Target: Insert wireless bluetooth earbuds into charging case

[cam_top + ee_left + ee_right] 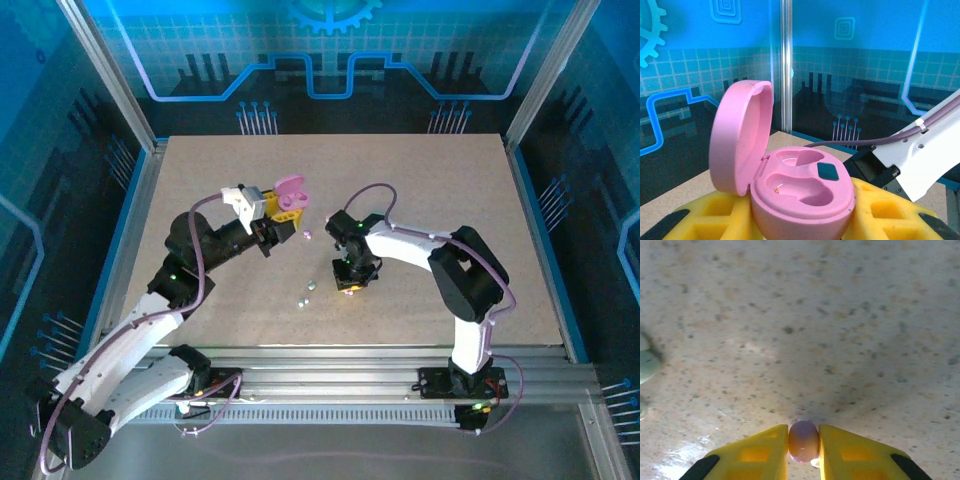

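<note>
My left gripper (278,208) is shut on an open pink charging case (289,192) and holds it above the table. In the left wrist view the case (802,192) sits between the yellow fingers (715,215) with its lid (740,135) tipped back; both wells are empty. My right gripper (350,284) points down at the table, right of centre. Its jaws (803,447) are shut on a small pinkish-purple earbud (803,439) just above the surface. Loose earbuds lie on the table: one lilac (308,234) and two pale ones (312,285) (300,298).
A pale mint earbud (647,365) shows at the left edge of the right wrist view. The speckled beige table (430,200) has open room at the back and right. Metal frame posts and blue walls enclose it.
</note>
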